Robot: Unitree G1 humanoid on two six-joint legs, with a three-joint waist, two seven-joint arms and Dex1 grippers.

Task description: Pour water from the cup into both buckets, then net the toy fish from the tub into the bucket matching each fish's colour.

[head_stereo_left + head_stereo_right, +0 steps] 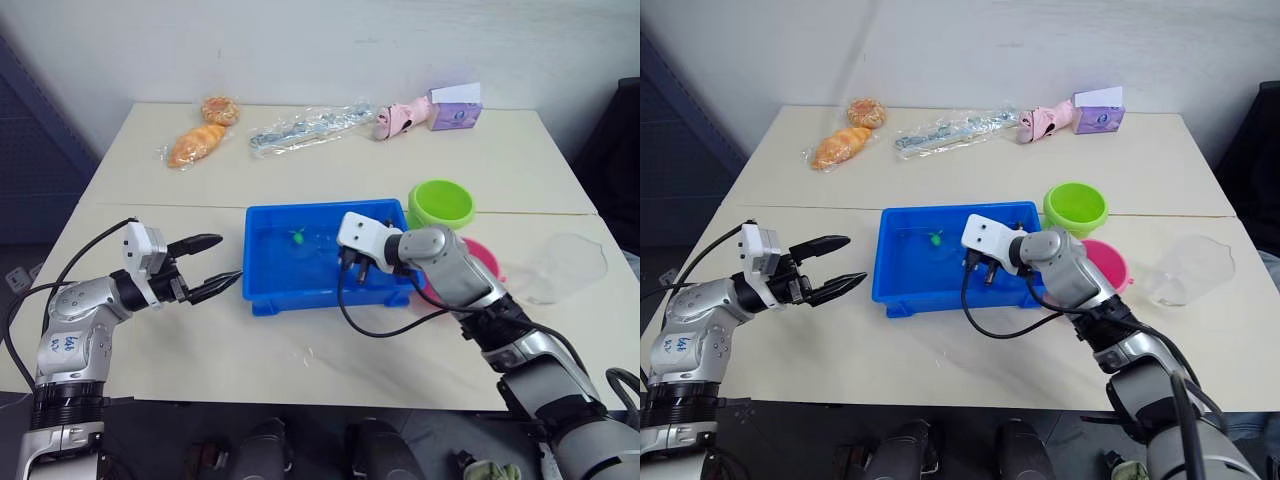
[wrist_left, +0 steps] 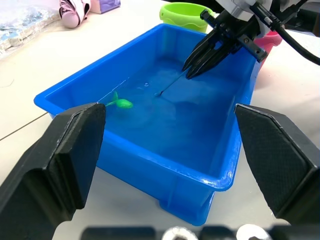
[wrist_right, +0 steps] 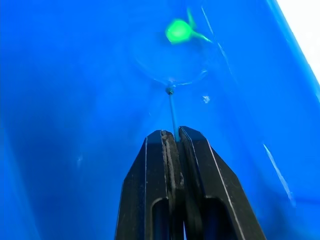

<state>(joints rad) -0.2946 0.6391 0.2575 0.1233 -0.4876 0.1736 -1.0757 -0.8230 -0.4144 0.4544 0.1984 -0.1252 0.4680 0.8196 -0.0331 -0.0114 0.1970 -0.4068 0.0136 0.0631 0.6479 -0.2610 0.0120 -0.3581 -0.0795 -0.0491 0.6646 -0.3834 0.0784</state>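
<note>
I have the right pincer [image 3: 175, 137] clenched on the net [image 3: 171, 75], its hoop just short of one green fish [image 3: 178, 31] ahead in the tub [image 1: 262, 300]. I judge netting nearly finished; my left pincer [image 1: 213, 265] waits released.

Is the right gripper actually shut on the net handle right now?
Yes, shut. In the right wrist view the right gripper has its fingers pressed together on the net handle, hoop down in the tub beside a green fish.

Fish [image 1: 298, 238] in tub [image 1: 262, 301]; buckets [image 1: 441, 204] right of it
</note>
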